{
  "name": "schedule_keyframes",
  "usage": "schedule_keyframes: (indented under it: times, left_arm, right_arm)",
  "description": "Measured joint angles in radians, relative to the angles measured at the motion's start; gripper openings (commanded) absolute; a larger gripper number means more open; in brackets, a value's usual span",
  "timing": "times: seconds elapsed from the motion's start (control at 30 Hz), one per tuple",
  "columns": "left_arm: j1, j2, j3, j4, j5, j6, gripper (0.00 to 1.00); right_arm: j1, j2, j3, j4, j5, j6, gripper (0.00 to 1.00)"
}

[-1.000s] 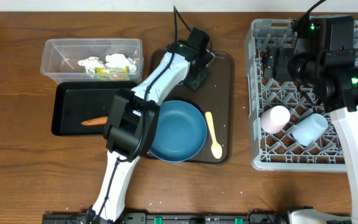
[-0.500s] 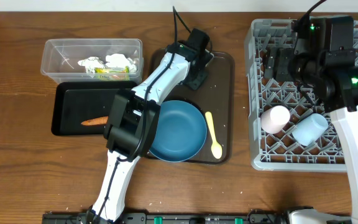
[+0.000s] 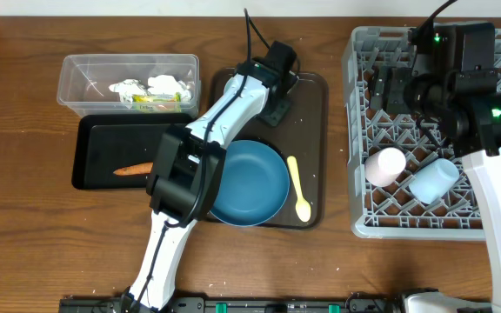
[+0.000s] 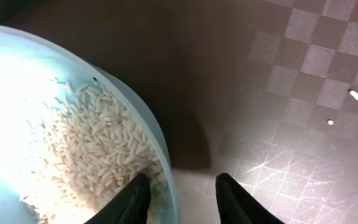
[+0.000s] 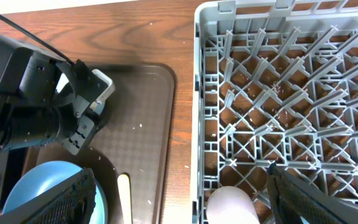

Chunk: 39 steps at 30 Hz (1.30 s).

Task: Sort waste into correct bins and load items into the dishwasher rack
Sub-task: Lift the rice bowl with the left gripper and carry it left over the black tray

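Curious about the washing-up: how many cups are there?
2. The pink cup and the light blue cup lie side by side in the grey rack; others may be hidden.

**A:** Table (image 3: 24,243): brown wood, grain visible, low sheen. And the serving tray (image 4: 303,106)?

**B:** Dark-brown plastic. Its floor is embossed in a fine chequer of ribbed squares that catch the light.

**A:** The tubs near the table's far left corner?

**B:** Clear tub (image 3: 129,58): transparent plastic, holding crumpled, papery white tissue (image 3: 162,84). Black tub (image 3: 103,148): smooth, glossy.

**A:** Bowl (image 4: 17,74)?

**B:** Pale blue, smooth, glossy, with strong glare on the inner wall. Rice grains (image 4: 98,149): matt white.

**A:** The remainder?

**B:** Plate (image 3: 255,187): blue, smooth, satin. Spoon (image 3: 296,183): cream-yellow plastic. Rack (image 3: 356,130): light-grey moulded plastic, matt.
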<state>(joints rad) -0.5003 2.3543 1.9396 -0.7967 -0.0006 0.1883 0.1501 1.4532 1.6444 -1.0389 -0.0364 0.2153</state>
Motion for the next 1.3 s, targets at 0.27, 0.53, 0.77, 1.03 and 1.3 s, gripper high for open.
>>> schedule_keyframes:
  times: [0.27,0.53,0.77,1.03,1.3]
  left_arm:
    - [-0.023,0.0,0.0,0.0,-0.084,-0.04,0.28]
    - [-0.035,0.0,0.0,0.002,-0.112,-0.053,0.19]
    - [-0.035,0.0,0.0,0.003,-0.119,-0.06,0.06]
    - [-0.035,-0.002,0.0,0.001,-0.119,-0.059,0.06]
    - [-0.035,-0.075,-0.002,-0.031,-0.118,-0.107,0.06]
  right_arm:
    - [0.0,0.0,0.0,-0.001,0.003,-0.007,0.86]
    - [0.0,0.0,0.0,-0.005,0.014,-0.008,0.86]
    - [0.0,0.0,-0.001,-0.008,0.024,-0.011,0.86]
    - [0.0,0.0,-0.001,-0.008,0.027,-0.013,0.86]
    - [0.0,0.0,-0.001,-0.01,0.029,-0.016,0.86]
